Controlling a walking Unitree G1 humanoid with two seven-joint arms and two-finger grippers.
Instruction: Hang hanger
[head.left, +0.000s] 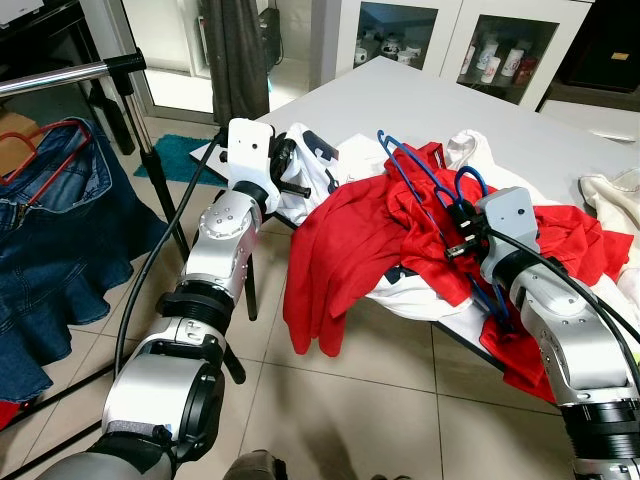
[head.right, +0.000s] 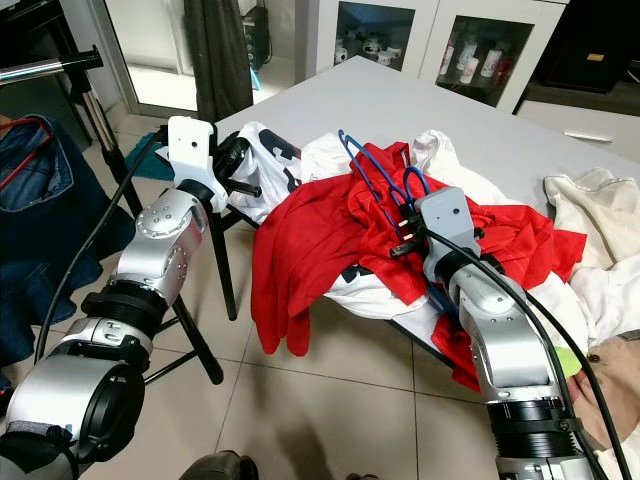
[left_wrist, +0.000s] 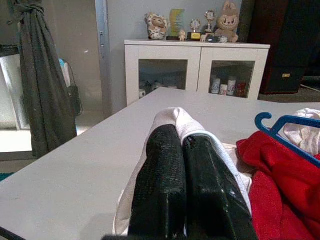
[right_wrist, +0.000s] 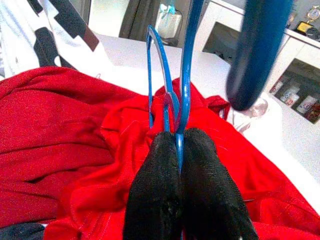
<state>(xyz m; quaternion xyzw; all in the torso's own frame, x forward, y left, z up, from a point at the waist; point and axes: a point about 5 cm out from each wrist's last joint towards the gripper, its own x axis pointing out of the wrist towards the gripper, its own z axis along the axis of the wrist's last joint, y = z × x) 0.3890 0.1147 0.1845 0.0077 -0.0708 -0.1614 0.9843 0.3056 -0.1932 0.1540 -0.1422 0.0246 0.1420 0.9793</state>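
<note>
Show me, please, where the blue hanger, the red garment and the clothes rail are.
blue hanger (right_wrist: 185, 75): right wrist view, on its straight bar.
red garment (head.left: 340, 230): left eye view, on the draped front.
clothes rail (head.left: 50, 77): left eye view, on the metal bar.

You can't see all of the blue hanger (head.left: 432, 190): red cloth (head.left: 350, 250) covers its lower part. In the right wrist view its hook (right_wrist: 257, 50) is blurry and cut off. The white cloth (left_wrist: 182, 125) hides behind the left gripper (left_wrist: 182, 165).
</note>
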